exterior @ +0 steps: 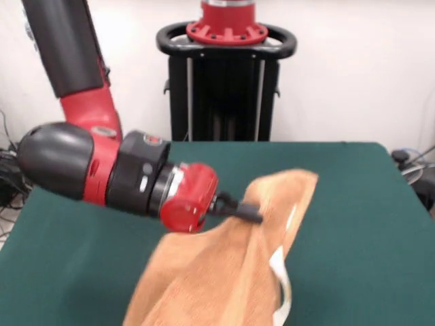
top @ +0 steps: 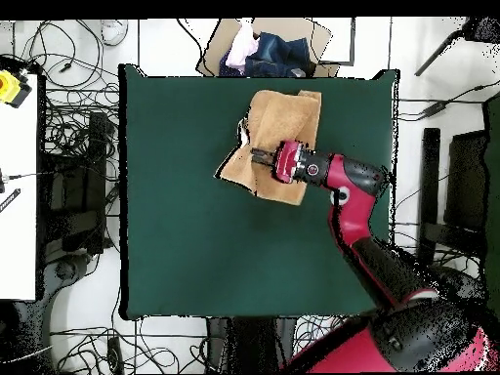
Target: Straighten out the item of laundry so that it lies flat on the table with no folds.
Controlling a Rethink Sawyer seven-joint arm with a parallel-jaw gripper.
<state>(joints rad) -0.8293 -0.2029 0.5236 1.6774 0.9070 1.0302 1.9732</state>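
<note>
A large rectangular table (top: 195,225) with a dark green felt-like top fills the middle of the overhead view, ringed by cables on a pale floor, with a cardboard box of clothes (top: 269,49) just past its upper edge.

The orange-tan terry hand towel (top: 283,122) is found in the upper centre of that view, near the table's top edge. It is not flat: its long axis is seen running from upper right to lower left, a raised ridge is carried along its middle, and its lower-left part is bunched. In the front view the same towel (exterior: 204,285) is spread from centre right down to the bottom edge, with a white care tag (exterior: 282,285) curling at its right border.

The black gripper (exterior: 246,211) is held at the ridge, reached in from the left of the front view by the red and black arm (exterior: 102,170). The jaws are pinching cloth. In the overhead view the gripper (top: 261,156) is pointed leftwards, so most of the cloth is judged to lie above and left of it.
</note>
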